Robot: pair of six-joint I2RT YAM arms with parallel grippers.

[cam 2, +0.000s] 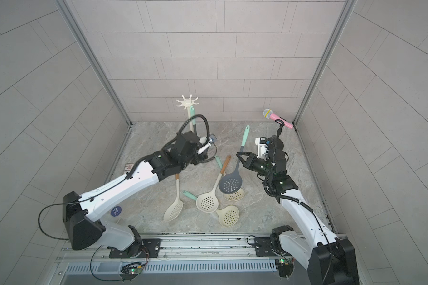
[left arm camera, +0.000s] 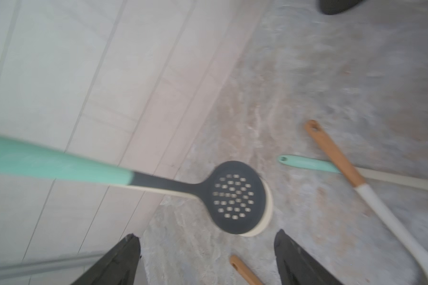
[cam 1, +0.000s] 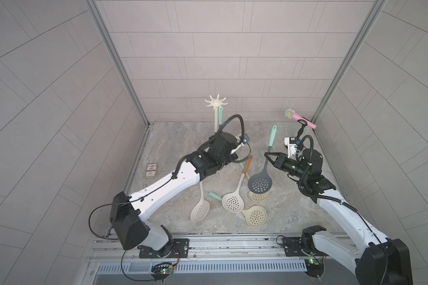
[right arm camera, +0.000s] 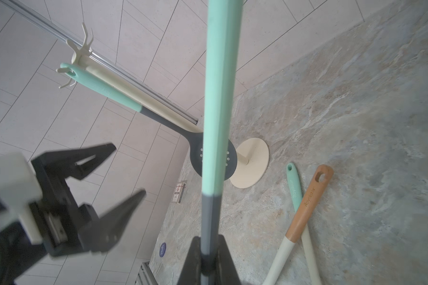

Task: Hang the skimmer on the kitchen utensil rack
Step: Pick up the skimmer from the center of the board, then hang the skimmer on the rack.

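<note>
The cream-white kitchen utensil rack (cam 1: 216,102) stands at the back of the table. A skimmer (right arm camera: 104,91) with a teal handle and dark grey head hangs from one of its hooks. In the left wrist view its head (left arm camera: 235,197) hangs free in front of my left gripper (left arm camera: 207,234), which is open and holds nothing. In both top views the left gripper's jaws are hidden under the wrist. My right gripper (cam 1: 267,155) is shut on the grey neck of a second teal-handled skimmer (cam 1: 260,183), with its handle pointing towards the back wall.
Several cream skimmers (cam 1: 232,202) lie in the middle of the table, one under the held skimmer's head. A pink microphone (cam 1: 299,119) on a black stand is at the back right. A small card box (cam 1: 151,170) lies at the left wall.
</note>
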